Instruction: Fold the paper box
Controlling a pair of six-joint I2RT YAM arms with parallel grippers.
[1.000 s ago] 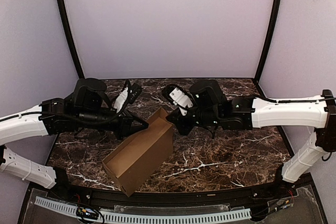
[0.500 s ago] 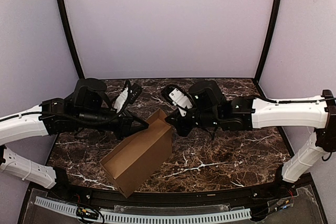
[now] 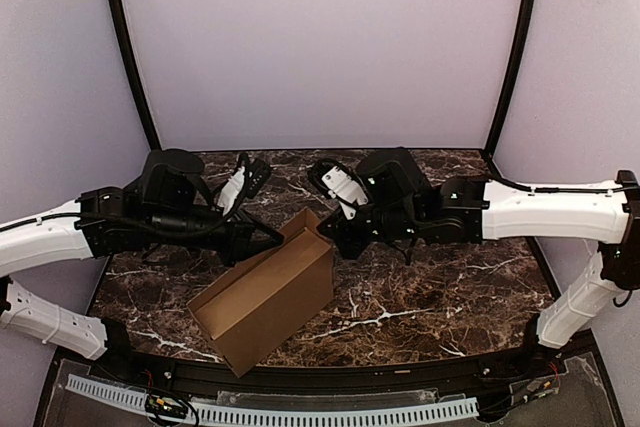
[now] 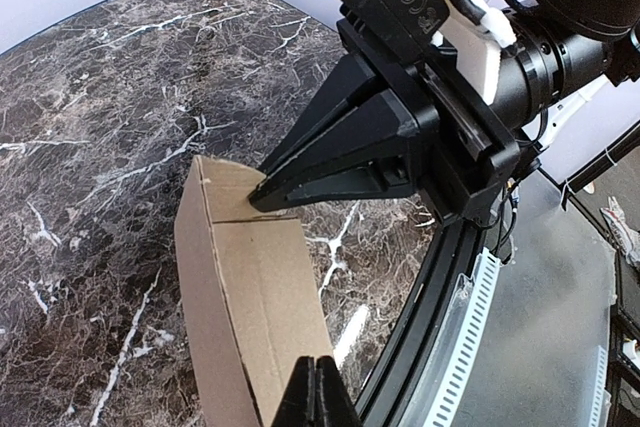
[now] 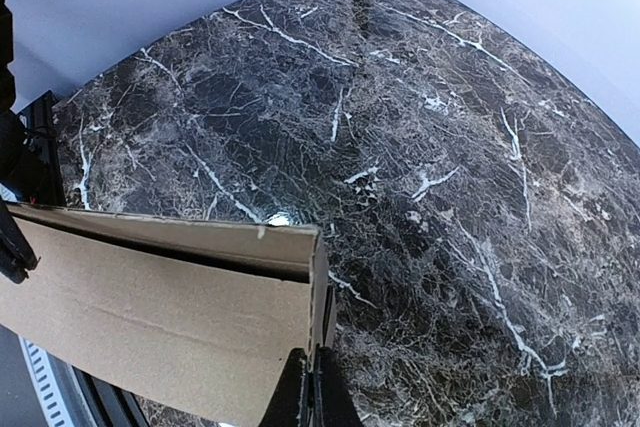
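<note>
Far end of paper box (image 3: 268,294) sits between left hand (image 3: 277,238) and right hand (image 3: 321,230) (both pressed together).

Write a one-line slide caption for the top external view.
Left fingers and right fingers, both shut, flank the paper box's far end on the marble table.

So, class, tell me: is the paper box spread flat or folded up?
Folded up: the paper box stands as a box with a panel covering its top, a flap still raised along one edge.
</note>
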